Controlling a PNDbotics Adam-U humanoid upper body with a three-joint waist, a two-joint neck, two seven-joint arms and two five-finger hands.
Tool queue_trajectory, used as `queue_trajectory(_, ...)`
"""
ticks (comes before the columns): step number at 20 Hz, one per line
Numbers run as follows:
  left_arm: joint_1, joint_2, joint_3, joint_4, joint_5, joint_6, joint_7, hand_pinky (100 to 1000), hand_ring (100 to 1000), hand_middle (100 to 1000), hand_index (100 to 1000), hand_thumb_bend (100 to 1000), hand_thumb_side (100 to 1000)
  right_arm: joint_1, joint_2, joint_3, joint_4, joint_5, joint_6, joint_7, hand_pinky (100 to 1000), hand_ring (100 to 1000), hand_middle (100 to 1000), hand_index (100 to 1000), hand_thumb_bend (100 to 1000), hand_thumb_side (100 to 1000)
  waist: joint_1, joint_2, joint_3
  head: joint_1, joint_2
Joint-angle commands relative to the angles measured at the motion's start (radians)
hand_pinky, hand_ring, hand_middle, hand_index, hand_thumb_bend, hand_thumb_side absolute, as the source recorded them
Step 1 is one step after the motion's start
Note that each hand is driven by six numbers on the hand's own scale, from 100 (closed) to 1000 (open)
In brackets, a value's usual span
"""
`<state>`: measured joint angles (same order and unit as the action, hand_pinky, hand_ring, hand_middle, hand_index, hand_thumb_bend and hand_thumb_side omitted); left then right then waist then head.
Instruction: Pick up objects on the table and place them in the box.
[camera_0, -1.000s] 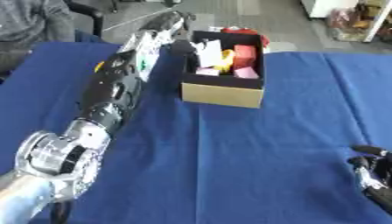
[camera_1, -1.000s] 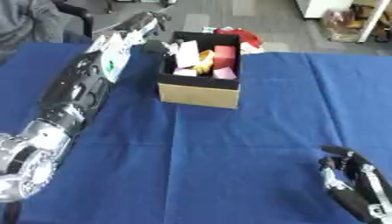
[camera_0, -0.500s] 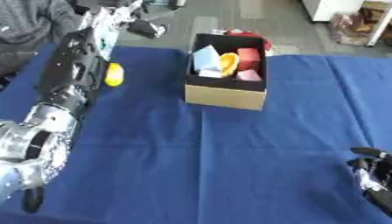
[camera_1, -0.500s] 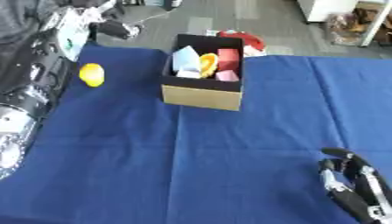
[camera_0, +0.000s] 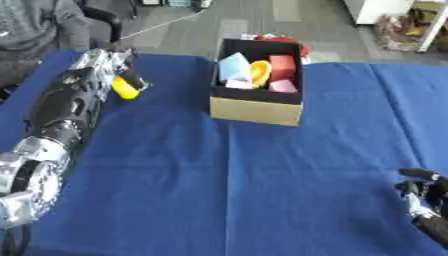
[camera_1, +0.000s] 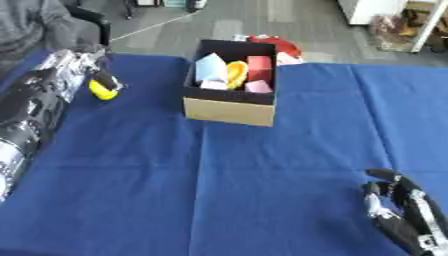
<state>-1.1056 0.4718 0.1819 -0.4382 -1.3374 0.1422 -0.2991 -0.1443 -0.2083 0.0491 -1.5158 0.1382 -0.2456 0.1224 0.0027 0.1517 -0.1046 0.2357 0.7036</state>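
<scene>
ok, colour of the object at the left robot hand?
Yellow object at the left robot hand; clearest in the left eye view.

The bench (camera_0: 262, 190) lies bare across its wide blue middle, from the box (camera_0: 258, 102) down to the near edge — open passage for either arm; the box stands upright at the far centre, top open, already crowded with coloured pieces, and blocks a straight line across the far side; the left arm stretches along the left edge, its left hand (camera_0: 105, 65) against a yellow object (camera_0: 124, 88); the right hand (camera_1: 402, 212) rests at the near right corner — well apart from the box.
</scene>
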Motion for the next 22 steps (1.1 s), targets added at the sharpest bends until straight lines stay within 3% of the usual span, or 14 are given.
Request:
queue_trajectory(1,-0.010,0.051,0.008,0.004,-0.022,0.043,0.050,821,678,680,900,418,265,-0.007,-0.022,-0.008,-0.011,0.000,0.000,-0.004,754,664,742,750,100,281,0.007,-0.029,0.000,0.003,-0.002)
queue_trajectory(6,0.006,0.053,0.007,0.026,-0.030,0.100,0.151,824,683,685,902,434,269,-0.007,-0.022,-0.007,-0.012,-0.001,0.000,-0.003,754,664,742,750,100,281,0.007,-0.028,0.001,0.002,-0.001)
queue_trajectory(11,0.019,0.046,-0.018,0.077,-0.026,0.087,0.097,831,699,703,907,484,317,-0.008,-0.022,-0.007,-0.011,-0.001,0.000,-0.004,754,664,742,750,100,282,0.005,-0.027,0.001,0.004,-0.001)
queue_trajectory(14,0.024,0.040,-0.025,0.078,-0.034,0.069,0.072,804,640,634,845,429,312,-0.008,-0.021,-0.007,-0.011,-0.001,-0.001,-0.004,754,664,742,750,100,282,0.004,-0.027,0.000,0.005,-0.002)
queue_trajectory(15,0.026,0.038,-0.023,0.069,-0.040,0.064,0.085,781,604,593,809,370,314,-0.008,-0.021,-0.007,-0.011,-0.002,-0.001,-0.003,754,664,742,750,100,285,0.004,-0.027,0.000,0.005,-0.001)
queue_trajectory(18,0.029,0.033,-0.013,0.044,-0.057,0.064,0.164,721,542,518,739,286,261,-0.008,-0.021,-0.008,-0.010,-0.001,-0.001,-0.004,754,664,742,750,100,283,0.003,-0.027,0.000,0.005,-0.002)
queue_trajectory(19,0.027,0.033,-0.008,0.035,-0.061,0.070,0.195,705,505,475,695,167,230,-0.008,-0.021,-0.008,-0.010,-0.001,-0.001,-0.004,754,664,742,750,100,282,0.003,-0.027,0.000,0.005,-0.002)
queue_trajectory(20,0.025,0.031,-0.001,0.026,-0.057,0.076,0.227,694,491,459,677,125,221,-0.007,-0.021,-0.008,-0.010,-0.001,-0.001,-0.005,754,664,742,750,100,282,0.003,-0.027,0.000,0.005,-0.001)
queue_trajectory(22,0.020,0.029,0.009,0.005,-0.038,0.080,0.279,686,480,444,665,100,214,-0.008,-0.021,-0.007,-0.010,-0.001,-0.001,-0.004,754,664,742,750,100,282,0.004,-0.027,0.001,0.004,-0.001)
